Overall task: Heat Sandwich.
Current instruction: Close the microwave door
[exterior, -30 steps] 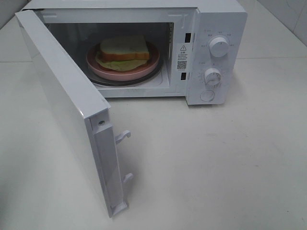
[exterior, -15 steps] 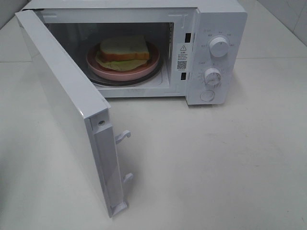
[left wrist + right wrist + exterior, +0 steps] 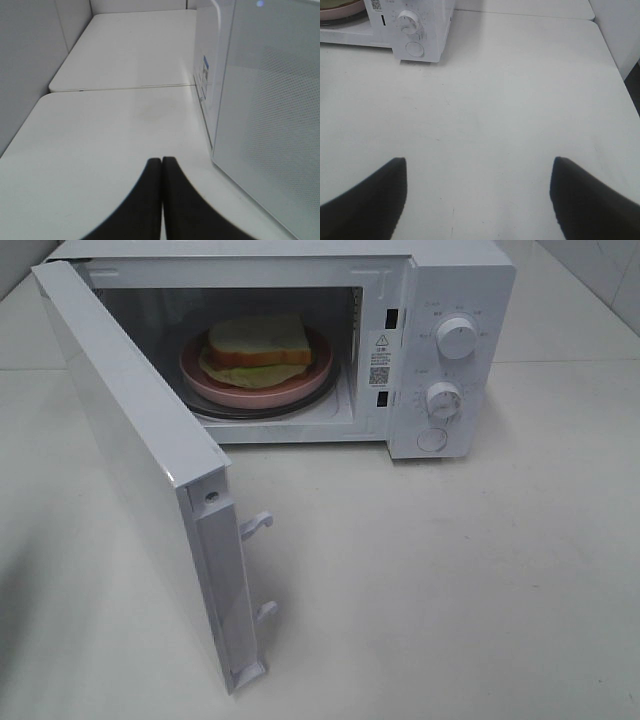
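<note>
The sandwich (image 3: 258, 343), white bread with green-yellow filling, lies on a pink round plate (image 3: 300, 382) inside the open white microwave (image 3: 450, 280). Its door (image 3: 140, 460) swings out toward the front left. Neither arm shows in the exterior high view. In the left wrist view my left gripper (image 3: 161, 162) is shut and empty, low over the table beside the door's outer face (image 3: 270, 125). My right gripper (image 3: 479, 175) is open with nothing between its fingers, over bare table well in front of the microwave's control panel (image 3: 412, 30).
Two knobs (image 3: 458, 337) (image 3: 443, 400) and a round button (image 3: 432, 439) sit on the microwave's right panel. Door latch hooks (image 3: 257, 524) stick out of the door's edge. A grey wall (image 3: 25, 65) borders the table on the left gripper's side.
</note>
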### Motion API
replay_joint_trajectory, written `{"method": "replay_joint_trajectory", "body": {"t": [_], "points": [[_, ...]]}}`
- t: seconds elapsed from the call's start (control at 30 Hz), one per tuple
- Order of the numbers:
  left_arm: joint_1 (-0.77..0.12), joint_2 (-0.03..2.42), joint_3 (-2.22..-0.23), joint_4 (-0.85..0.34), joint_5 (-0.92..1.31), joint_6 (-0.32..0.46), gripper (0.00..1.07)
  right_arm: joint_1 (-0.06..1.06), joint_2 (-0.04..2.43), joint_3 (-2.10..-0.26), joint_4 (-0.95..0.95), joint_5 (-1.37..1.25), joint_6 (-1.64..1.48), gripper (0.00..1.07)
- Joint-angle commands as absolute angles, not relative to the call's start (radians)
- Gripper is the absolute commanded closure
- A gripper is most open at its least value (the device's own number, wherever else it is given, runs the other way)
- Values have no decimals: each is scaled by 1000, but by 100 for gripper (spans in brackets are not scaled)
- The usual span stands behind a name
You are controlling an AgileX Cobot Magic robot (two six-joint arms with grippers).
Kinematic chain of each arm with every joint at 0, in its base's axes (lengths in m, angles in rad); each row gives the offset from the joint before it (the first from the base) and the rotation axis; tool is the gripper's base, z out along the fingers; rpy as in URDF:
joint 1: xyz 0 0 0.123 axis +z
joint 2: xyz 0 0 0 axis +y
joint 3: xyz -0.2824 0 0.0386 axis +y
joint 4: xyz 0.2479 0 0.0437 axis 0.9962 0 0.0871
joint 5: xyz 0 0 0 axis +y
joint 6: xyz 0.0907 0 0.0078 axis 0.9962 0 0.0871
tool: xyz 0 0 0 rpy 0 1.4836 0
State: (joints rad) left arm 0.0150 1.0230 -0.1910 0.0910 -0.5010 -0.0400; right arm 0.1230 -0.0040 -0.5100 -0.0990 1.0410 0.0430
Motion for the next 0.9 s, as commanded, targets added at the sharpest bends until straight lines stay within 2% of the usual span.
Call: {"method": "replay_joint_trajectory", "body": {"t": [0.03,0.2,0.33,0.9], "points": [[14,1067,-210,159,-568,-101,106,117,-30,-506,-97,1034,38,31],[-21,1165,-216,189,-663,-115,106,117,-30,-506,-97,1034,38,31],[-126,1267,-237,159,-721,-51,106,117,-30,-506,-97,1034,38,31],[-359,1513,-387,89,-801,-24,106,117,-30,-506,-97,1034,38,31]]}}
